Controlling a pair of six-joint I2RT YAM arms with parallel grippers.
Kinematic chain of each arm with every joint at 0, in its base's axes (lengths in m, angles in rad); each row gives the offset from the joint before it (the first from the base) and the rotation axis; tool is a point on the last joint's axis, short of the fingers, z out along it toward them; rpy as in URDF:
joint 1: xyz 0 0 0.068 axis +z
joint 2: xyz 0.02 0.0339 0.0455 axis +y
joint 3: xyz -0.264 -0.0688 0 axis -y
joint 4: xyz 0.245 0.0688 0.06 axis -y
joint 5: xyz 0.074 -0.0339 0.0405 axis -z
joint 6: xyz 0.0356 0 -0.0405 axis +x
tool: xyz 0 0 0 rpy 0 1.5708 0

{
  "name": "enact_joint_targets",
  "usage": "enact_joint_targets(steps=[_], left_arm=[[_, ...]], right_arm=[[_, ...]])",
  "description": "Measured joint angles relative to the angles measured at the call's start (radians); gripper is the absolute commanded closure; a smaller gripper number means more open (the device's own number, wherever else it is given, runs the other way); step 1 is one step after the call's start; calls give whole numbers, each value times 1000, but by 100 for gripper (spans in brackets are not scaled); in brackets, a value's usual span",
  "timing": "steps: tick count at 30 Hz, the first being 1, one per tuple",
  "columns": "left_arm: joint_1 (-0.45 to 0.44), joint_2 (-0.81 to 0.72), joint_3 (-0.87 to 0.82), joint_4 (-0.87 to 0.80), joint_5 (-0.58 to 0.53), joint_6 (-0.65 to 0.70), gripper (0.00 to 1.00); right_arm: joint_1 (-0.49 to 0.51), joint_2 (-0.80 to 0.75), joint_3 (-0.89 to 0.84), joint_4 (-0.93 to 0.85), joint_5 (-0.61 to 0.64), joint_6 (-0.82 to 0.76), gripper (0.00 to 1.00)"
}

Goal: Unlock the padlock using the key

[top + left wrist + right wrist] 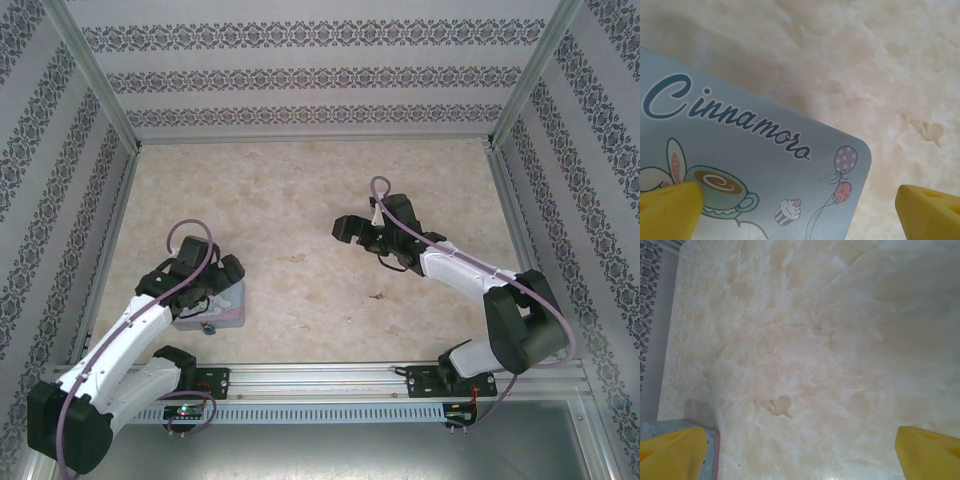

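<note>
- The table (300, 210) has a pale marbled top, with my 2 arms reaching over it.
- A light blue cartoon tin (755, 160) lies flat near the table's left front, under my left arm.
- My left gripper (799, 200) hangs spread wide and holds nothing, 1 finger over the tin's lid and the other over bare table.
- My right gripper (800, 440) is likewise spread and empty above bare table, well apart from the tin.
- The padlock (208, 327) is a small teal-blue shape at the tin's near edge, too small to tell more.
</note>
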Motion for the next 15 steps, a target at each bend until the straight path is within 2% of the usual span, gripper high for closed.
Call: enact_joint_targets(steps=[5, 8, 12, 15], left_arm=[[-158, 125, 43, 115, -73, -87, 0], [-256, 273, 135, 172, -101, -128, 0], [-356, 553, 367, 229, -93, -151, 0], [-385, 723, 558, 245, -67, -151, 1]], right_arm=[[-41, -41, -37, 3, -26, 0, 8], [-63, -57, -62, 1, -38, 1, 9], [-92, -87, -87, -8, -46, 3, 10], [-115, -126, -105, -15, -48, 4, 11]])
